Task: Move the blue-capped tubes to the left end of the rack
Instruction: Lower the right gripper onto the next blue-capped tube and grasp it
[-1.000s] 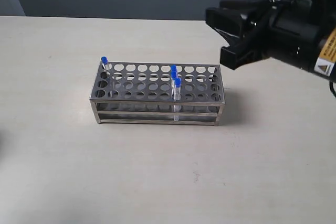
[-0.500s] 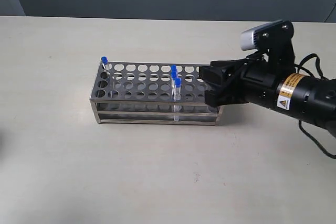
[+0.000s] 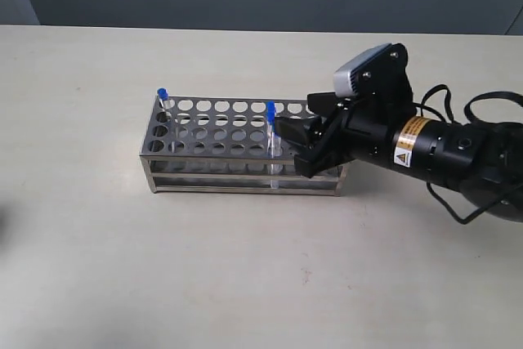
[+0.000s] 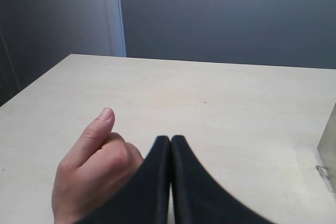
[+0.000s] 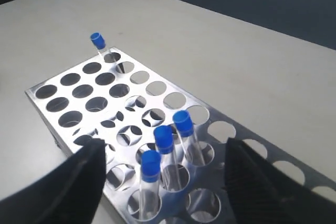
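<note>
The steel rack [image 3: 214, 131] stands mid-table. One blue-capped tube [image 3: 163, 95] sits in its far left corner hole. Three more stand together near the middle, their caps overlapping in the exterior view. My right gripper [image 3: 294, 146] is open and low over the rack, its fingers either side of that cluster. In the right wrist view the three tubes [image 5: 163, 139] stand between the open gripper [image 5: 164, 153] fingers, untouched, and the corner tube [image 5: 97, 41] is beyond. My left gripper [image 4: 170, 141] is shut on nothing, away from the rack and outside the exterior view.
A person's hand [image 4: 94, 169] rests on the table right beside the left gripper. A corner of the rack [image 4: 327, 156] shows at the left wrist view's edge. Black cables [image 3: 490, 102] trail behind the right arm. The beige table [image 3: 98, 251] ends at a dark wall.
The right arm has come down and leftward from above the rack's right end; its open jaws now flank the three middle tubes. The tubes have not moved.
</note>
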